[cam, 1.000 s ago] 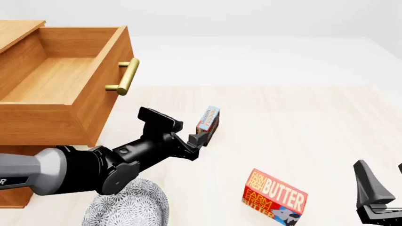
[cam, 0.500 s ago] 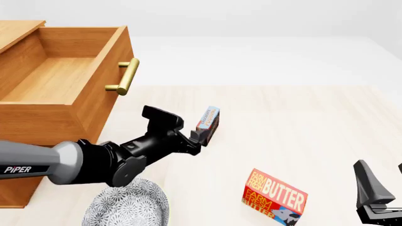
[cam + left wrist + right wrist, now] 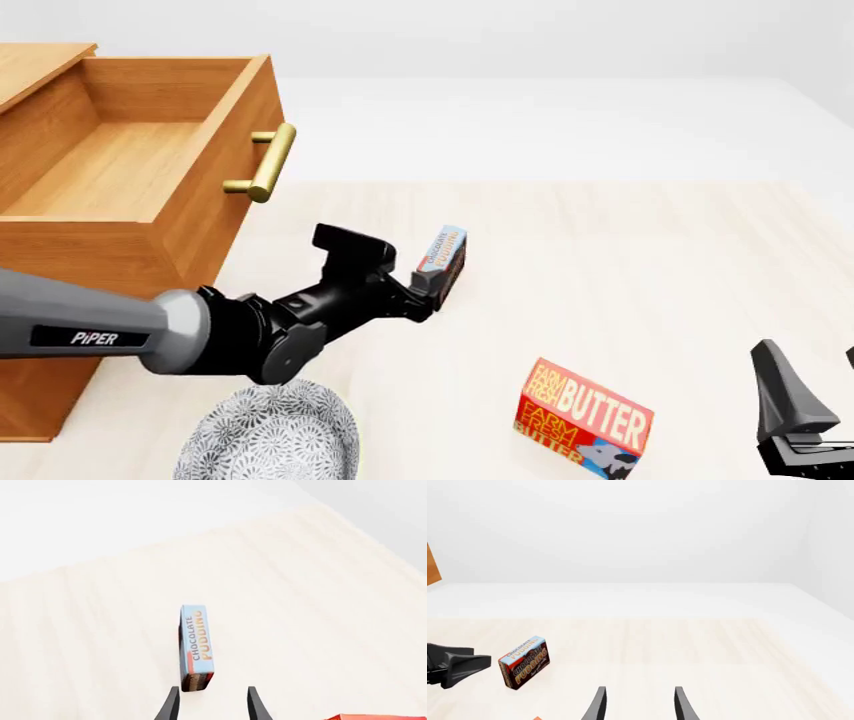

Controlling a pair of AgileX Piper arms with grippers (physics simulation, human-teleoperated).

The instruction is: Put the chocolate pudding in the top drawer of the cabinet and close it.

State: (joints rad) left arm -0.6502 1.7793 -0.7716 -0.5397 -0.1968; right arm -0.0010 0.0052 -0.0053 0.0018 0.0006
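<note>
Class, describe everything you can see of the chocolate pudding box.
The chocolate pudding is a small, thin box that looks like printed card, light blue at one end, dark brown and red at the other, lettered CHOCOLATE PUDDING. It stands on a narrow edge on the table, right of the cabinet. The open left gripper is just short of it.

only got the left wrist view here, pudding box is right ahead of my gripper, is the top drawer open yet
Observer: Yes. In the front view the top drawer of the cabinet is pulled out, with nothing visible inside.
Operator: anything near the box to watch
Observer: A red butter box stands on the table nearer the camera, apart from the chocolate pudding.
Operator: where's the right arm
Observer: The right gripper is open at the front view's lower right corner, well away from the left gripper.
</note>
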